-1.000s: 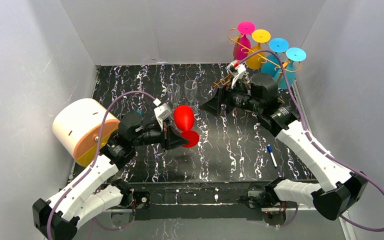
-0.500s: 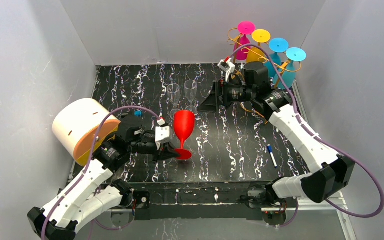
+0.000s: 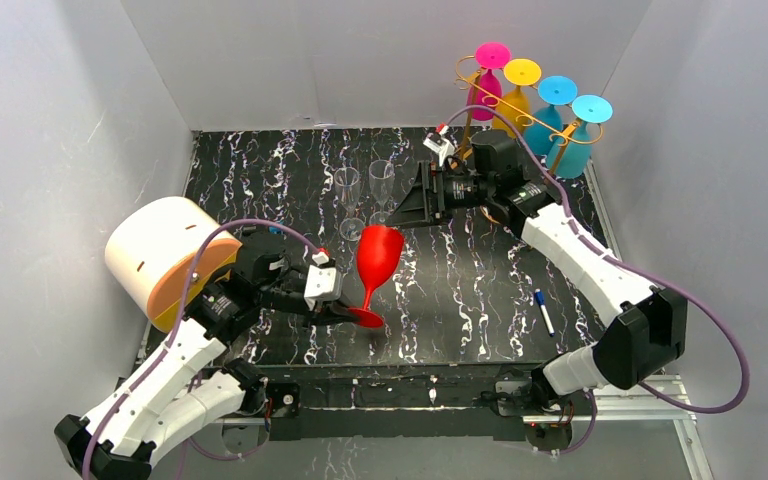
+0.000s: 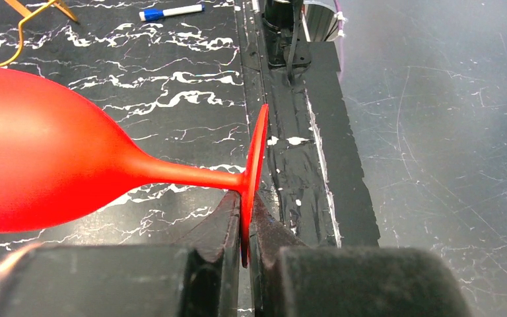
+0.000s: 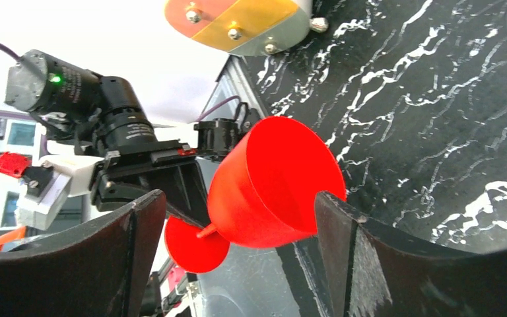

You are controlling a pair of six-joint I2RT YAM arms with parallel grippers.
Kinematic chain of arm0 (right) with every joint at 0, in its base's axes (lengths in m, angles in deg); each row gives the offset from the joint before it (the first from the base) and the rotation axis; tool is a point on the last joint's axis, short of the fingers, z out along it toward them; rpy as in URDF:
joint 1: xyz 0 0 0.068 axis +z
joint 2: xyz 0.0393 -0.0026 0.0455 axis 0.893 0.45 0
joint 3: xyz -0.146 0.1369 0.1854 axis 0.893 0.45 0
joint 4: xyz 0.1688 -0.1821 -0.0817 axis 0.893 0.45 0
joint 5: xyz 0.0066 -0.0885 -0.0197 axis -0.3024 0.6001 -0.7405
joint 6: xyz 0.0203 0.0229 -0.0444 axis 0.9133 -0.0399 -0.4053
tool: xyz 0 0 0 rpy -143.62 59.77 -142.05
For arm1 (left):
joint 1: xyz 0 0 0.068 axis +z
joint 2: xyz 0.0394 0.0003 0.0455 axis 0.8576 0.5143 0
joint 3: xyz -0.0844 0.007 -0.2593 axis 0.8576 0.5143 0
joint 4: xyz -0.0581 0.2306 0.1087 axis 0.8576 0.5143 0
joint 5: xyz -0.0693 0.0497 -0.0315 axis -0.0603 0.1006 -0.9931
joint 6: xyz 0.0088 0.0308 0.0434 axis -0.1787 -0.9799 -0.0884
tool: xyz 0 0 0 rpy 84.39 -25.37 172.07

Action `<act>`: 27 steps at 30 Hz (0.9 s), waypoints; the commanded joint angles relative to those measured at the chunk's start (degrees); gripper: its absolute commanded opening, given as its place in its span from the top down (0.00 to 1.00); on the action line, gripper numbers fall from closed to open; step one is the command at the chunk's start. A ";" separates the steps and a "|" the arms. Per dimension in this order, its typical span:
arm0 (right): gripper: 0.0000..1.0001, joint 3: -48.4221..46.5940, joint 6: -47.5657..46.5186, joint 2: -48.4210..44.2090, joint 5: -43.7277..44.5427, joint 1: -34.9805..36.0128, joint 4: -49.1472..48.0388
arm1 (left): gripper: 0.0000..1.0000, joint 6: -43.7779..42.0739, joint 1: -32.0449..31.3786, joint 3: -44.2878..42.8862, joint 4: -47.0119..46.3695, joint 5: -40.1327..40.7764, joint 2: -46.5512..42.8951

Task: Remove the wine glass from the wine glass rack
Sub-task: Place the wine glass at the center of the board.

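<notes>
My left tool [image 4: 244,228] is pinching the foot of the red wine glass [image 4: 46,158] at its rim. It is holding the glass tilted, well apart from the gold wine glass rack [image 3: 532,123], to that rack's near left. My right tool [image 3: 415,205] is hovering spread wide just left of the rack, gripping nothing. Four coloured glasses [image 3: 523,72] are hanging on the rack.

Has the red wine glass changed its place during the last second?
Yes. The red wine glass, pinched at its foot by the left gripper, has come toward the near edge, away from the clear glasses, and stands more upright.
</notes>
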 commanded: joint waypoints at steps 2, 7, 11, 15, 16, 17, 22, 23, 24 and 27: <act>0.21 -0.07 4.26 1.83 -8.57 0.04 -6.84 | 1.00 -2.24 -0.12 -2.32 0.58 -4.32 -1.05; 0.37 -1.43 4.99 3.83 -12.94 0.56 -6.40 | 1.00 -2.43 -0.11 -2.29 1.01 -3.01 -1.93; 0.45 -1.45 5.14 4.36 -15.27 1.47 -6.49 | 1.00 -2.39 -0.13 -2.36 1.01 -2.27 -2.09; 0.52 -1.18 6.49 4.92 -17.08 1.78 -7.77 | 1.00 -2.48 -0.12 -2.46 1.06 -2.09 -1.86; 0.54 -1.00 7.08 4.92 -17.42 1.73 -8.54 | 1.00 -2.48 -0.12 -2.40 1.02 -1.94 -1.78; 0.55 -0.80 7.63 4.85 -17.92 1.75 -9.32 | 1.00 -2.48 -0.09 -2.38 1.01 -1.95 -1.69; 0.63 -0.15 12.22 4.86 -18.44 2.73 -15.57 | 1.00 -2.71 -0.13 -3.42 0.94 -2.20 -0.19; 0.65 -0.15 13.00 5.18 -18.94 3.03 -16.89 | 1.00 -2.74 -0.13 -3.73 1.04 -2.45 0.20; 0.67 -0.15 13.41 5.54 -19.78 3.20 -17.27 | 1.00 -2.82 -0.14 -3.90 1.15 -2.51 0.31; 0.76 -0.42 12.18 6.23 -21.36 3.25 -15.21 | 1.00 -3.43 -0.11 -3.58 2.39 -1.80 -0.40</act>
